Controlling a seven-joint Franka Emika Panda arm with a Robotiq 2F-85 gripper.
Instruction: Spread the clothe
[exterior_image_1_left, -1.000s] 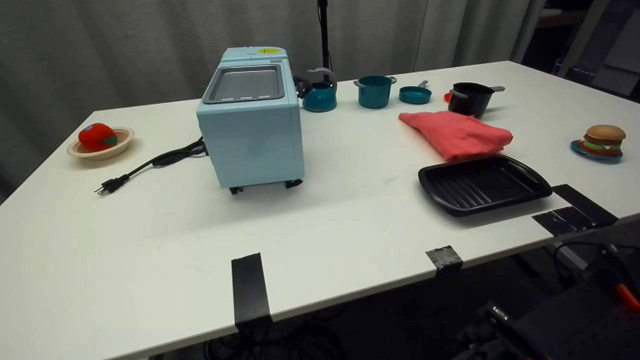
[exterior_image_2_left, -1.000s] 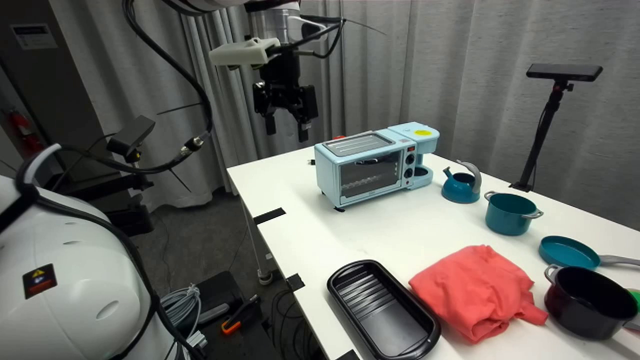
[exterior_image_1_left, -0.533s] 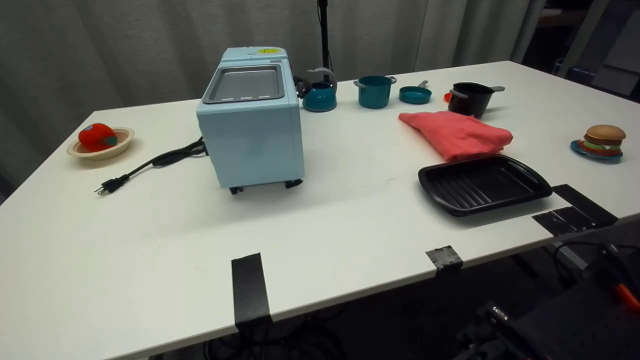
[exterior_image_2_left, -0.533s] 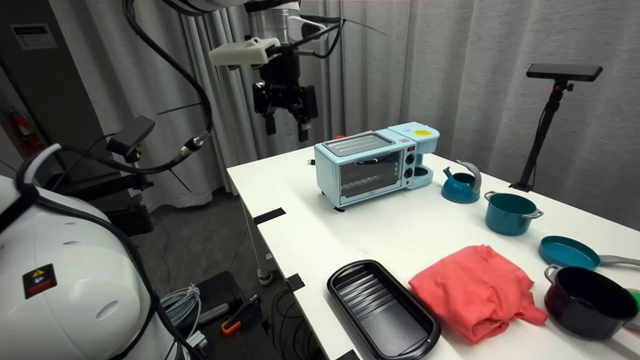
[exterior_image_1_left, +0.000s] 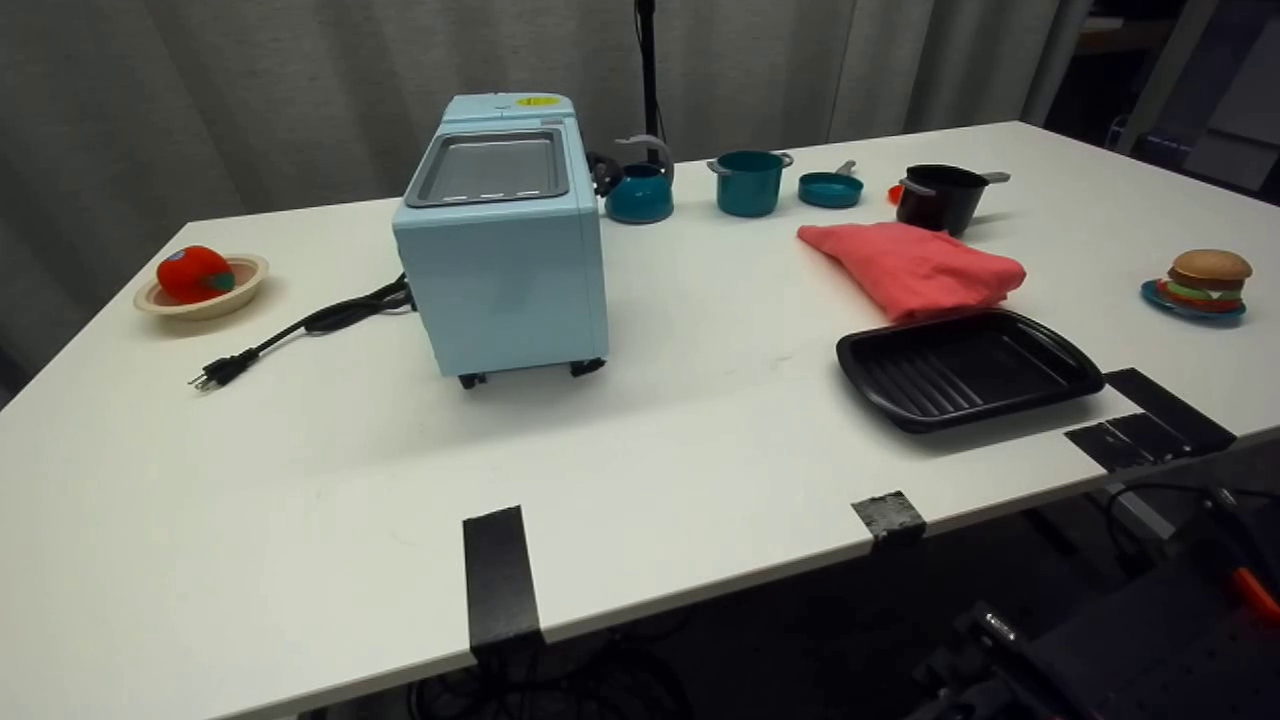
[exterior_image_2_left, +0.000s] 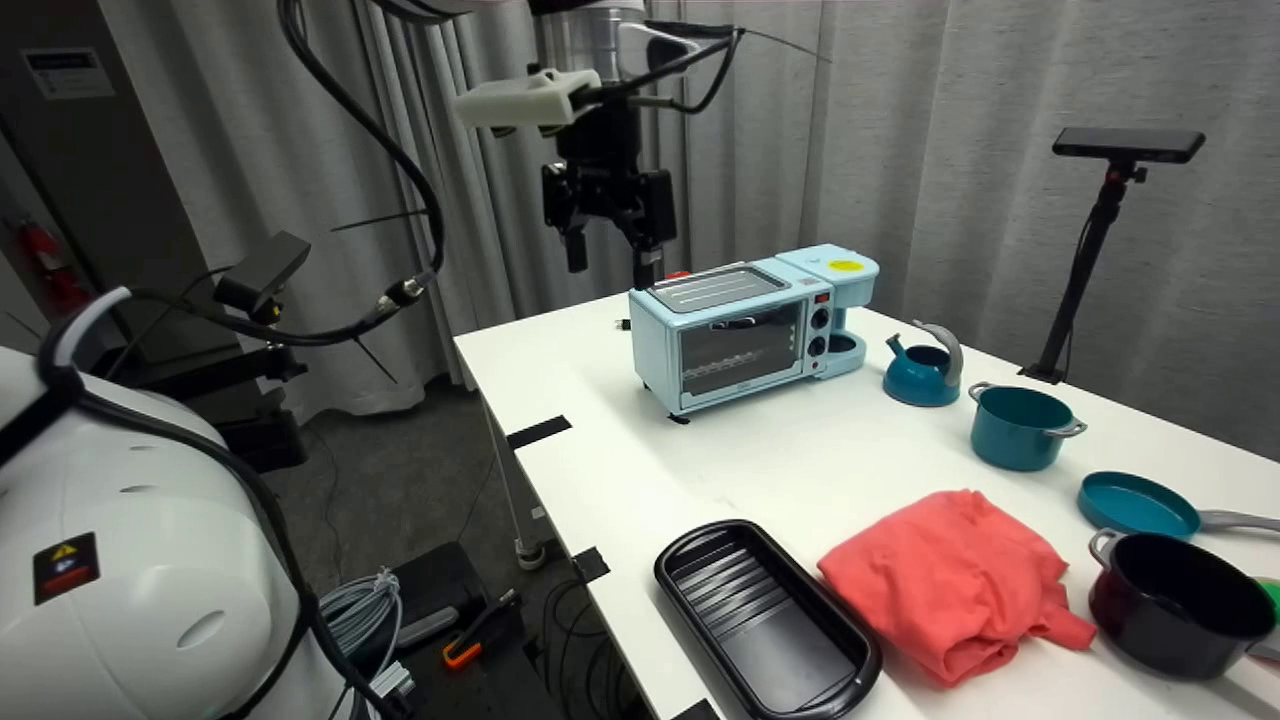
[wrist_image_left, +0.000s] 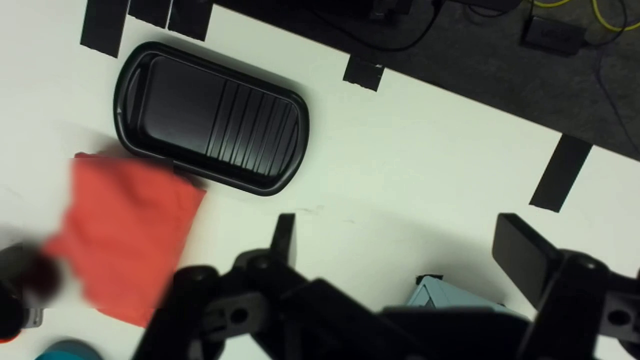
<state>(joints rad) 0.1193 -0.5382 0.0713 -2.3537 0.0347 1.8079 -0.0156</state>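
The coral-red cloth lies bunched and folded on the white table, beside the black baking tray. It shows in both exterior views (exterior_image_1_left: 915, 268) (exterior_image_2_left: 950, 585) and at the left of the wrist view (wrist_image_left: 130, 230), where it is partly blurred. My gripper (exterior_image_2_left: 611, 262) hangs high in the air near the oven end of the table, well away from the cloth. In the wrist view the two fingers (wrist_image_left: 397, 225) are wide apart with nothing between them. The gripper is out of view in an exterior view that shows the cloth at its right.
The black tray (exterior_image_2_left: 770, 620) touches or nearly touches the cloth. A light-blue toaster oven (exterior_image_2_left: 750, 340) stands close to my gripper. A teal kettle (exterior_image_2_left: 922, 375), teal pot (exterior_image_2_left: 1020, 428), teal pan (exterior_image_2_left: 1138, 505) and black pot (exterior_image_2_left: 1180, 605) line the far side. A toy burger (exterior_image_1_left: 1208, 280) sits beyond the cloth.
My gripper has moved a little to the right in an exterior view, toward the oven. It stays open. The cloth and the other objects have not moved.
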